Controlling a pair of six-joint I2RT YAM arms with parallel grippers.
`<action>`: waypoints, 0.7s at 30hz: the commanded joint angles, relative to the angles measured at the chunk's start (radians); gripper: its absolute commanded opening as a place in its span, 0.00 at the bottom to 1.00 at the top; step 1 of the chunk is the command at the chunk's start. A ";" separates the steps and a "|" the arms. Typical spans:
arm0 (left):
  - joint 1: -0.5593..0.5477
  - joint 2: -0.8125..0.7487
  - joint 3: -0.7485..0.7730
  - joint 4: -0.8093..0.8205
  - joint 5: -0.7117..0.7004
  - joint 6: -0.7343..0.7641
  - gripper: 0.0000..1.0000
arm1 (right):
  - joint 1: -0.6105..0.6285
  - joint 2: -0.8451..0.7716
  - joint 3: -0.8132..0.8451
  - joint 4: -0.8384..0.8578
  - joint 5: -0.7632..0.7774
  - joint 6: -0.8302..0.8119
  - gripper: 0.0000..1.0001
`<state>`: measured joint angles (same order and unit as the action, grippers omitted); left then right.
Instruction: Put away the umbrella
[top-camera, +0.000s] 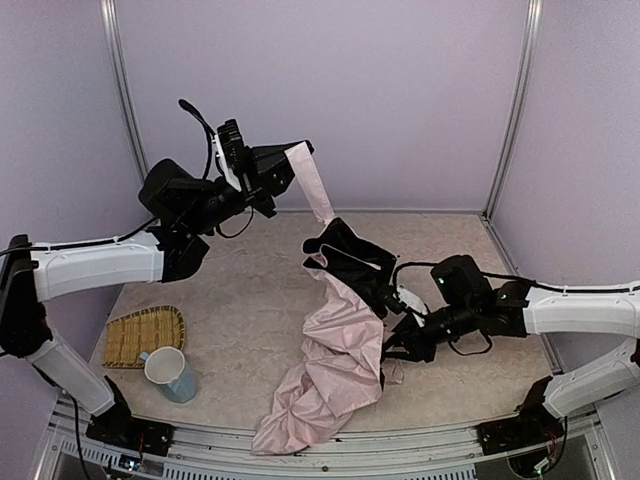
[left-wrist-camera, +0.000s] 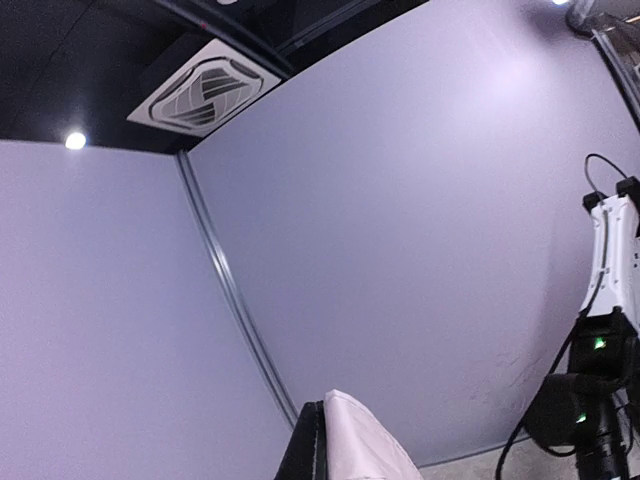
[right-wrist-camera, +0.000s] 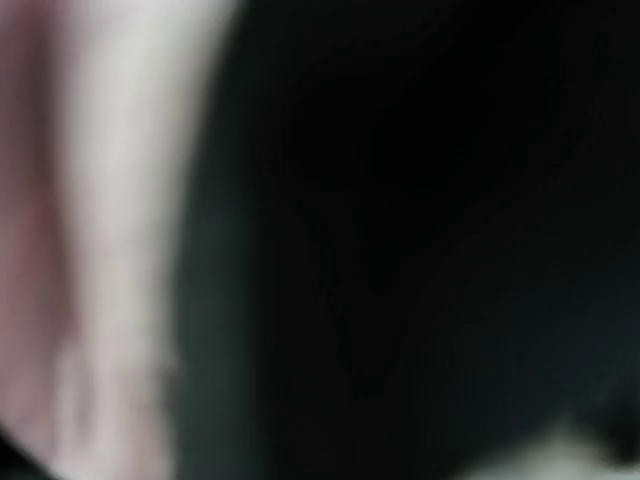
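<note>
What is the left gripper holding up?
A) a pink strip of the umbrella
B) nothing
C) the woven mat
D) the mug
A: the raised left gripper is shut on a pink strip that runs down to the umbrella. The mug and woven mat sit well apart from it.

No text, label, brand, number or sign is readable anywhere.

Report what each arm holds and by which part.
Left gripper: jaws shut on the umbrella, at the end of its pink strip. Right gripper: buried in black folds; hold cannot be told.
</note>
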<state>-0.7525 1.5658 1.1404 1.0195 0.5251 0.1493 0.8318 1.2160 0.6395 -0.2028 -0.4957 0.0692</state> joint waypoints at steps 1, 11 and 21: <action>-0.090 -0.149 -0.108 0.026 0.065 0.131 0.00 | -0.127 0.030 0.075 0.075 0.262 0.075 0.00; -0.449 -0.425 -0.421 -0.346 -0.137 0.532 0.00 | -0.228 0.022 0.361 0.166 0.557 -0.158 0.00; -0.611 -0.229 -0.550 -0.313 -0.596 0.611 0.20 | -0.182 -0.072 0.413 0.354 0.576 -0.664 0.00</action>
<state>-1.3209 1.2652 0.6079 0.7033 0.1524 0.6918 0.6209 1.2037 1.0615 -0.0334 0.0048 -0.3298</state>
